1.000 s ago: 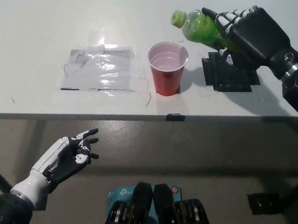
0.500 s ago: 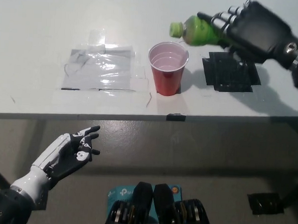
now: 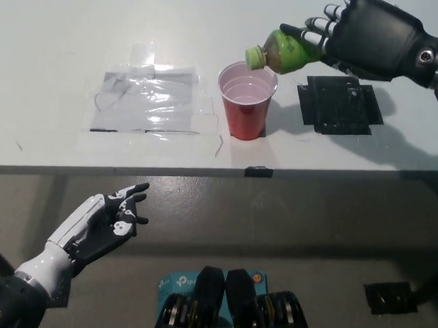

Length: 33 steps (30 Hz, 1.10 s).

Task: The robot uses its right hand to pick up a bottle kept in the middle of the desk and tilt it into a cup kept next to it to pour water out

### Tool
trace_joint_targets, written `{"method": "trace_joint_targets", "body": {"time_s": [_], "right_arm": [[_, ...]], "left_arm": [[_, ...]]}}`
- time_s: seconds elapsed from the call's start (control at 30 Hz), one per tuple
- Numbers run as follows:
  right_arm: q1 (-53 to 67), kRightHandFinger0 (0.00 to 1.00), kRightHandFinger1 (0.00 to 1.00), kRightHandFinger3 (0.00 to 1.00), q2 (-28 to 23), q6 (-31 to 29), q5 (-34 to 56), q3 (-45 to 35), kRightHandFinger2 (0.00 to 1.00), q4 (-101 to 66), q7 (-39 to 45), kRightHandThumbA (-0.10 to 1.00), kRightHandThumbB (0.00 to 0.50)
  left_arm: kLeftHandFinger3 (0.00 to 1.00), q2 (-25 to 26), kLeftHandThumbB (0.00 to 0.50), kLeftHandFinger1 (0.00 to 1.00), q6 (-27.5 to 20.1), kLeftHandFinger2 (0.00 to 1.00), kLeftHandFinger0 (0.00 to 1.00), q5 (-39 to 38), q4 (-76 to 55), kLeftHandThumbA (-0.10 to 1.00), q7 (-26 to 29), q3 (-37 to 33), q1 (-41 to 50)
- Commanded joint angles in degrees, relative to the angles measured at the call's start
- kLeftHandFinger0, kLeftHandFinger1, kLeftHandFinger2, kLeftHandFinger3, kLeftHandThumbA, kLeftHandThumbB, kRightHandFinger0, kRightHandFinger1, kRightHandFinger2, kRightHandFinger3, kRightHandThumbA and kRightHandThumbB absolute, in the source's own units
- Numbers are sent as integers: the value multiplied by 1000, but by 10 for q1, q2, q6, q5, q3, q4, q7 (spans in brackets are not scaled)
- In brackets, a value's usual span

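Since the earlier frame our right hand (image 3: 372, 41) had tipped the green bottle (image 3: 284, 51) lower, fingers grasping it, cap over the red cup (image 3: 246, 99) rim on the table (image 3: 64, 38). We judged slow tilting best. Our left hand (image 3: 102, 228) rested open below.

I count one green bottle (image 3: 286, 52), one red cup (image 3: 246, 99), one black tape patch (image 3: 340, 105), one clear plastic sheet (image 3: 149, 98).

Black right hand (image 3: 365, 39) raised, fingers curled; white left hand (image 3: 102, 228) low, fingers spread.
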Motion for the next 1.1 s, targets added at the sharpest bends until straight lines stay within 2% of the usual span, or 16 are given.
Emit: {"method": "trace_joint_targets", "body": {"time_s": [0.0, 0.03, 0.13, 0.23, 0.3, 0.47, 0.57, 0.6, 0.63, 0.67, 0.7, 0.73, 0.77, 0.8, 0.83, 1.07], "right_arm": [[-59, 0, 11, 142, -16, 0, -8, -7, 284, -15, -35, 101, 242], [-67, 0, 4, 270, -13, 0, -1, 4, 295, -16, -26, 124, 242], [-67, 0, 0, 328, -12, 0, -12, 6, 245, -23, -24, 141, 281], [-70, 0, 0, 286, -8, 0, -11, 7, 187, -18, -24, 98, 272], [-71, 0, 0, 196, -8, 0, -4, 7, 183, -15, -19, 75, 246], [-57, 0, 0, 95, -5, 0, -4, -15, 182, -9, -35, 74, 251], [-48, 0, 8, 81, 0, 0, 7, -30, 270, -13, -14, 100, 213], [-31, 0, 18, 188, 11, 16, 40, -55, 280, -19, 6, 79, 204], [-12, 0, 3, 132, 23, 32, 69, -80, 273, -23, 12, -37, 188], [-3, 0, 9, 122, 29, 38, 80, -93, 290, -26, 23, -49, 183], [11, 0, 35, 45, 40, 51, 97, -114, 353, -36, 43, -86, 163], [22, 0, 58, 57, 51, 60, 114, -134, 396, -43, 59, -83, 170], [28, 0, 65, 128, 57, 68, 123, -146, 408, -49, 74, -70, 175], [46, 0, 79, 251, 77, 93, 164, -180, 412, -62, 97, -88, 212], [54, 0, 63, 316, 87, 103, 185, -197, 362, -67, 105, -100, 224], [99, 0, 0, 345, 155, 155, 262, -292, 154, -85, 136, -100, 127]], "left_arm": [[1000, 15, 115, 991, 3, 1000, 809, 1, -19, 564, -8, -2, -12], [1000, 16, 98, 994, 5, 1000, 812, -1, -22, 558, -8, -1, -12], [1000, 16, 113, 991, 2, 1000, 819, 0, -21, 565, -8, -1, -11], [1000, 17, 102, 1000, 2, 1000, 830, -3, -23, 572, -9, 1, -10], [1000, 18, 98, 1000, 3, 1000, 831, -3, -25, 576, -9, 1, -9], [1000, 16, 94, 992, 4, 1000, 832, -1, -25, 557, -5, 2, -4], [1000, 16, 87, 993, 8, 1000, 836, 0, -29, 558, -3, 2, -2], [1000, 15, 81, 995, 9, 1000, 839, -4, -29, 555, -4, 4, -1], [1000, 16, 82, 1000, 8, 1000, 853, -5, -29, 556, -7, 3, -1], [1000, 16, 82, 1000, 10, 1000, 860, -6, -29, 558, -7, 3, -1], [1000, 15, 76, 1000, 6, 1000, 861, -9, -28, 548, -8, 4, 1], [1000, 14, 85, 1000, 9, 1000, 860, -7, -30, 545, -6, 4, 3], [1000, 14, 90, 1000, 9, 1000, 859, -7, -29, 547, -6, 4, 3], [1000, 11, 95, 1000, 11, 1000, 853, -5, -30, 539, -3, 4, 4], [1000, 9, 99, 1000, 11, 1000, 850, -5, -30, 539, -2, 3, 4], [1000, 9, 102, 991, 1, 1000, 836, -2, -30, 559, -1, 3, 14]]}}
